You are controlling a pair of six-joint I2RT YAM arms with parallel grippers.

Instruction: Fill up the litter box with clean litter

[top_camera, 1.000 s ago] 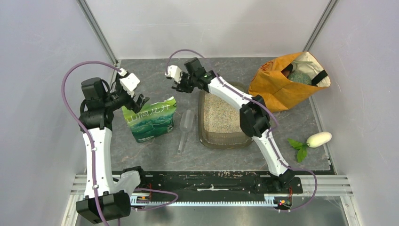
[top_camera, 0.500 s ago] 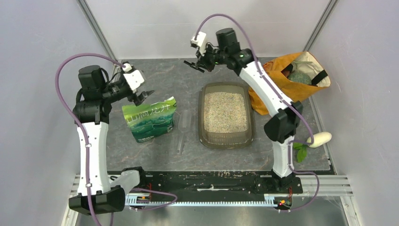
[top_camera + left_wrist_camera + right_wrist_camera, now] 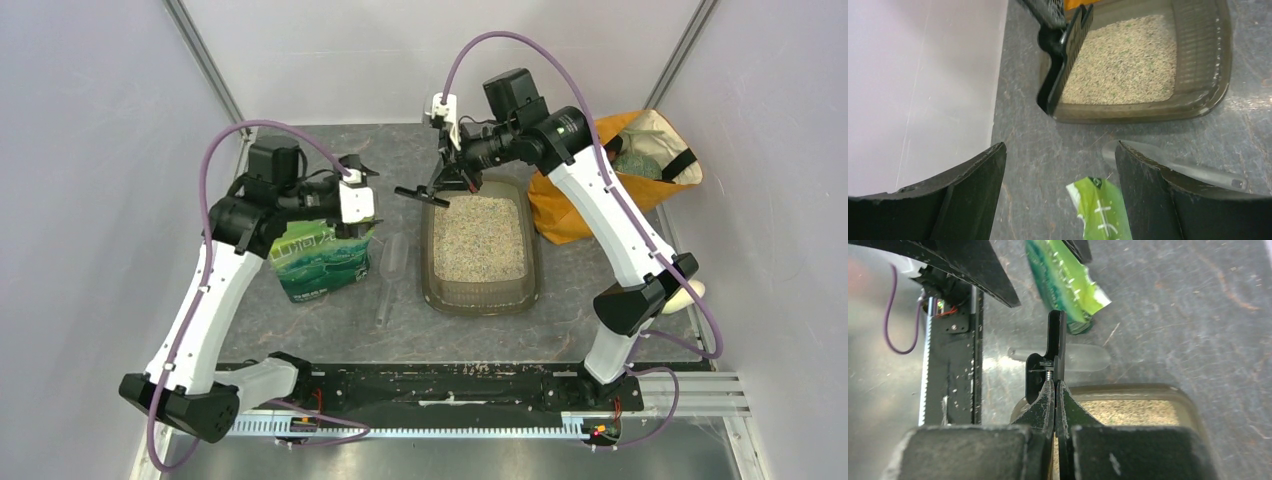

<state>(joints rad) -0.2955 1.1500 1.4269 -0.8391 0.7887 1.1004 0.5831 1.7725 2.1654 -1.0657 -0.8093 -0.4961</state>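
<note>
Top view, centre: the litter box (image 3: 480, 300), with clean litter (image 3: 478, 240) covering its floor. Over its upper-left corner is the right gripper (image 3: 1054, 387), fingers pressed together on a black clip (image 3: 1056, 337). Left of centre is the left gripper (image 3: 1059, 150), fingers spread wide and empty, above the green pouch (image 3: 318, 258). A clear scoop (image 3: 392, 268) lies between pouch and box.

Green pouch (image 3: 320, 262): stood upright.
Clear scoop (image 3: 395, 258): laid just beside the pouch.
Orange bag (image 3: 580, 180): stood open.
Black clip (image 3: 420, 193): held aloft.

Pale lilac walls (image 3: 90, 150) enclose a scuffed grey stone-patterned tabletop (image 3: 330, 330).
</note>
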